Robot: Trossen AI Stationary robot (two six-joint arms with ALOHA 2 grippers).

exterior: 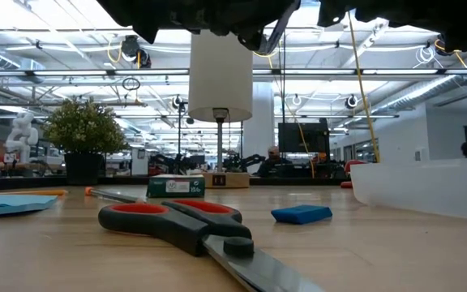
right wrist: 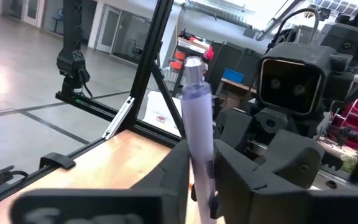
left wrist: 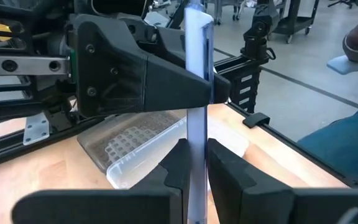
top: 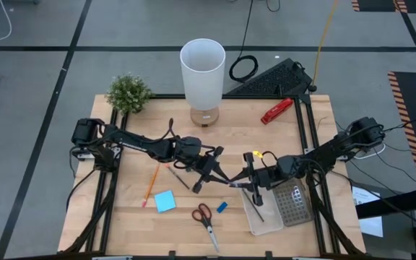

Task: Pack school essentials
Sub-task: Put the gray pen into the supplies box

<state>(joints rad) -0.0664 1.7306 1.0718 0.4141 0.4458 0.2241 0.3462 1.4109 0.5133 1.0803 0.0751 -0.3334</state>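
- I see both pincers on one pale blue pen (left wrist: 197,93) in mid-air between them: left pincer (left wrist: 194,165) and right pincer (right wrist: 201,165) each clamped on it.
- Pen's long axis spans the two; the clear tray (top: 269,222) lies nearer my right arm.
- No readable writing on it.

Counter (top: 132,217): light wood planks, dark frame rails along its sides.
Far edge: small green plant (top: 128,92), white lamp (top: 202,72), red stapler-like tool (top: 276,110).
Near left: orange pencil (top: 150,184), blue sticky-note pad (top: 165,201).
Near centre: red-handled scissors (top: 205,219), tiny blue eraser (top: 222,206).
Right: clear tray (top: 266,220), touching grid-patterned lid (top: 293,202).
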